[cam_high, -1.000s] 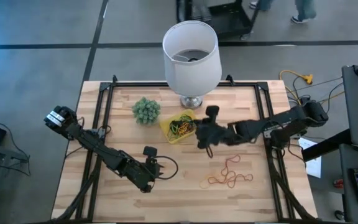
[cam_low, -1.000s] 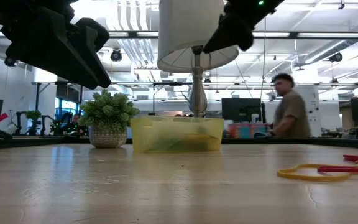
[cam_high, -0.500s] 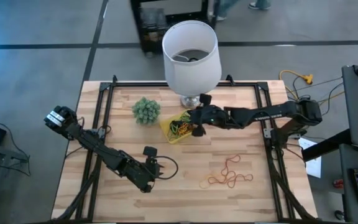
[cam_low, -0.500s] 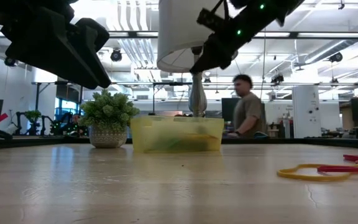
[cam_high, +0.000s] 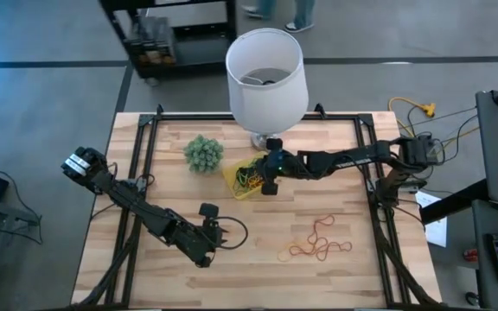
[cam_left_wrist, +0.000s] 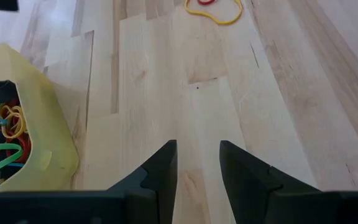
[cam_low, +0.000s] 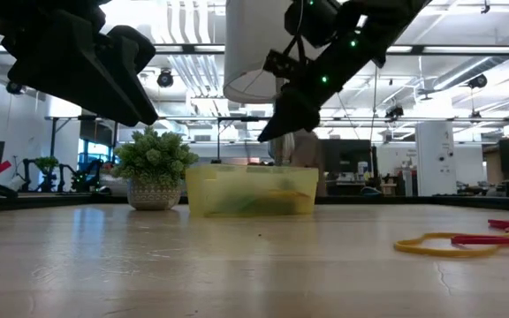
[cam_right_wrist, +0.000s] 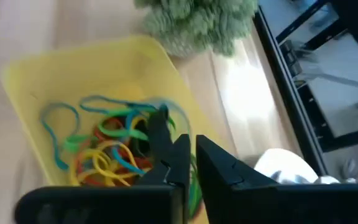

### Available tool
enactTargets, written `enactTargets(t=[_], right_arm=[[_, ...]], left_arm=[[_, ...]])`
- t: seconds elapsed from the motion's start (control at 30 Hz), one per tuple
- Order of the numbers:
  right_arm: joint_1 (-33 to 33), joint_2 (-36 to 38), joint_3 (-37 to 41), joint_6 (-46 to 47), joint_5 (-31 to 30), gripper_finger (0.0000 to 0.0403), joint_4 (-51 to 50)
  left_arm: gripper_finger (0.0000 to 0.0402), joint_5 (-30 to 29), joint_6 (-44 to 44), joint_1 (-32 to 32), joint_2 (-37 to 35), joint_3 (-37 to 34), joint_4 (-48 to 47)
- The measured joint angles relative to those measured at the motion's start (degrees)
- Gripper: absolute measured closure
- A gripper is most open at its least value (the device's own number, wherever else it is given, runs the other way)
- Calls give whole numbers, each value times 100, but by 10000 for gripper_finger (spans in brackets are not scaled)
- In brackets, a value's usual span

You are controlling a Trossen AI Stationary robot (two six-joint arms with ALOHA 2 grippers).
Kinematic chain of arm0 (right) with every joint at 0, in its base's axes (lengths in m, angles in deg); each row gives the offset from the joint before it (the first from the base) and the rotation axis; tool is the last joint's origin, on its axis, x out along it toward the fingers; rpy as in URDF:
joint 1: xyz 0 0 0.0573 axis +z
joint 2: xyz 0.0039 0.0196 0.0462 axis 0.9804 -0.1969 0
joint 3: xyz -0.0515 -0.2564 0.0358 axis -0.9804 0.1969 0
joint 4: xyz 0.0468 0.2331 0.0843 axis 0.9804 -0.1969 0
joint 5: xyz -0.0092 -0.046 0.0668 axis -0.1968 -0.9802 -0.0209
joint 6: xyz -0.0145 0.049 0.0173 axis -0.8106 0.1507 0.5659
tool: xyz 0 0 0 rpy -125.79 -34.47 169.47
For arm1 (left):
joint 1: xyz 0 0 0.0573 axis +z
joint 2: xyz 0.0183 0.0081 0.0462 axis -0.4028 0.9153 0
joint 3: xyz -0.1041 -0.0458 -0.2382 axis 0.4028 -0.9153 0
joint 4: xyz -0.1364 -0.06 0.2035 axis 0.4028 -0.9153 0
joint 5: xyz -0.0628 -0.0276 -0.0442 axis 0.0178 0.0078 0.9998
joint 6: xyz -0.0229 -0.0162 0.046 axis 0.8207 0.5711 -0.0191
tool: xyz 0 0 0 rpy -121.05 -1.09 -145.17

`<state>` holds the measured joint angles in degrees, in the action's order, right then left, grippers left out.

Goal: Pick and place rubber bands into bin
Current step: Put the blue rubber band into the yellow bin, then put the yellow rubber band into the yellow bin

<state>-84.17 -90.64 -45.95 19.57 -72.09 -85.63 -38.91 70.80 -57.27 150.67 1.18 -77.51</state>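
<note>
While the right gripper hangs over the bin, jaws nearly closed, contents indiscernible: drop-off step. Next: part jaws, fetch loose rubber bands on the bench. Left gripper idle, jaws apart, empty.

Bin sits mid-table just in front of the lamp, potted plant to its left, a heap of rubber bands inside. Right gripper over the bin's right edge. Loose rubber bands lie well right and nearer the front edge; left gripper front-left.
</note>
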Motion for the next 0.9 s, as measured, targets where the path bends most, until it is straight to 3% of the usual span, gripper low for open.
enactTargets(t=[0.23, 0.43, 0.57, 0.9], right_arm=[[-41, 73, -161, 297, 352, 317, -192], [44, 109, -560, 662, 353, 277, -1446], [324, 257, -736, 799, 354, 274, -2154], [1464, 889, -853, 1380, 355, 295, -3299]], left_arm=[[297, 2, 2, 0, 0, 0, 4], [297, 26, 4, 0, 0, -1, 35], [297, 29, -194, 1, 0, -2, 481], [297, 286, -1809, 11, 377, 7, 1979]])
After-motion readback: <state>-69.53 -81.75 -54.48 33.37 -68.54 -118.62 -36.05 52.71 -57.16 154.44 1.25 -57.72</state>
